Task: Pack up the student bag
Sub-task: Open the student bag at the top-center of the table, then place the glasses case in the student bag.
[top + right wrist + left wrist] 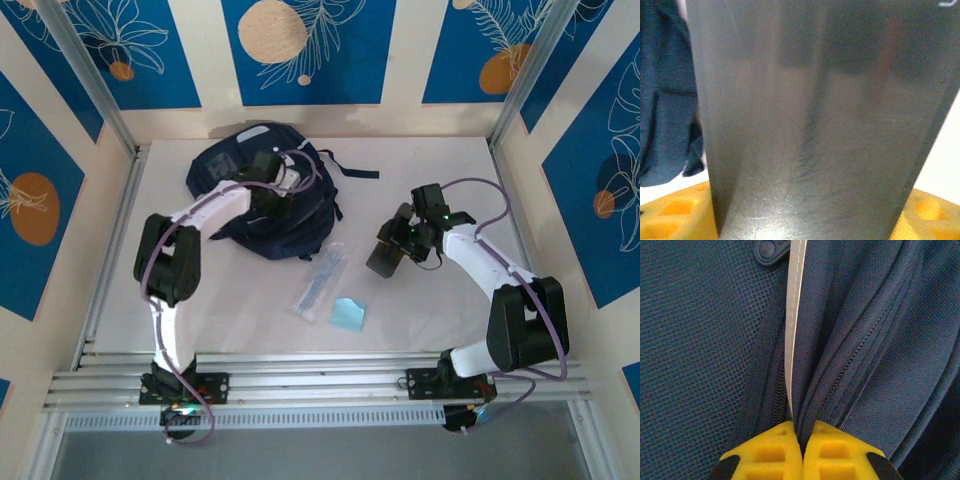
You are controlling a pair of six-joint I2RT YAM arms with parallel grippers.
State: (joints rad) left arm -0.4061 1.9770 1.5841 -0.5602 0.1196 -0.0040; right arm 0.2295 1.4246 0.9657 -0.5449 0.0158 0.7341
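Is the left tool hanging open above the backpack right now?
No, the left tool is shut, its yellow fingers pinching a fold of the student bag beside the grey-white stripe.

White table: student bag back-left; clear packet, light-blue pad just beside, nearer front.

Left gripper: yellow jaws pressed together at the bottom edge, pinching a fold of navy cloth.
Student bag: dark navy weave, creased into long folds running up from the jaws.
Stripe trim: grey-white, stitched, rising from the pinch.
Zipper: just right of the trim, slanting upward.
Mesh panel: navy netting on the left.
Round fitting: dark, at the top beside the trim.
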